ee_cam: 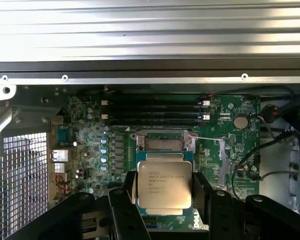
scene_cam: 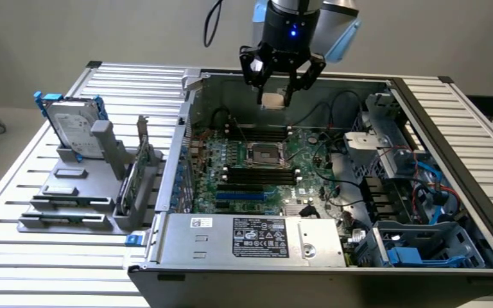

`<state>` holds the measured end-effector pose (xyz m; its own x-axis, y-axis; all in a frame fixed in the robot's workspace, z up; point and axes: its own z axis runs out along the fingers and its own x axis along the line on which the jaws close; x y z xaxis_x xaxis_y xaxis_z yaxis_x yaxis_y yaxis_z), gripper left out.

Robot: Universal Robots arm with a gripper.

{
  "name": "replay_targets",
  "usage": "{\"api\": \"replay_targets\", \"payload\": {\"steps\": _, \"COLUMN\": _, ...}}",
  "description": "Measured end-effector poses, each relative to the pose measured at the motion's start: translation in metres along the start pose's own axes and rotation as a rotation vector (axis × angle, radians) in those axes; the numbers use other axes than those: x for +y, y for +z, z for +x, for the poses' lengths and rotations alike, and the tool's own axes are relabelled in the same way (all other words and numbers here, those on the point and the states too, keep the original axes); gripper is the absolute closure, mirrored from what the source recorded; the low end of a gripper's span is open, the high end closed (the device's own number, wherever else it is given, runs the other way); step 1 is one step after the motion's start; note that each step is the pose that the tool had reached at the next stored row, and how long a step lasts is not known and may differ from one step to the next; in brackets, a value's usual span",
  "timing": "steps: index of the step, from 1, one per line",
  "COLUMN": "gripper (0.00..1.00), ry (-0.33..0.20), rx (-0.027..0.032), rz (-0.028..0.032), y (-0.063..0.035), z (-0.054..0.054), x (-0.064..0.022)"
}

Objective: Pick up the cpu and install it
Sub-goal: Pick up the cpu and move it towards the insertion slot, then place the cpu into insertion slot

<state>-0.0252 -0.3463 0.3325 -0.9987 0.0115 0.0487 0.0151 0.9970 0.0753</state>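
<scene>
- The gripper [scene_cam: 276,99] hangs over the open computer case [scene_cam: 452,122], above the far part of the motherboard [scene_cam: 311,163].
- Its black fingers [ee_cam: 124,210] are clamped on the cpu [ee_cam: 164,184], one on each of two opposite edges.
- The cpu is clear of the board, held flat with its silver top and printed lettering facing the wrist camera.
- The socket [scene_cam: 262,154], a square with a metal frame, sits in the middle of the motherboard, below the gripper and nearer than it.
- In the exterior view the cpu appears to hang a little to the far side of the socket rather than straight over it, though the height makes that hard to judge.
- Black memory slots [scene_cam: 262,175] lie in rows on the near and far sides of the socket.
- A power supply [scene_cam: 251,237] with a label fills the near edge of the case.
- On the slatted table [scene_cam: 41,269], to the exterior view's left of the case, a grey stand [scene_cam: 67,205] holds a silver hard drive [scene_cam: 74,131] with blue brackets, upright.
</scene>
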Motion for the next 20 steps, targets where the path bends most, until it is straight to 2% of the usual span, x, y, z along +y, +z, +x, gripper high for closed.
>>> {"api": "replay_targets", "payload": {"steps": 16, "gripper": 0.45, "ry": 0.003, "rx": -0.0003, "rz": -0.0006, "y": 0.0014, "z": 0.0002, "x": -0.0001}}
{"api": "replay_targets", "payload": {"steps": 20, "gripper": 0.45, "ry": 0.066, "rx": -0.0052, "rz": -0.0034, "y": 0.0062, "z": 0.0001, "x": -0.0005}}
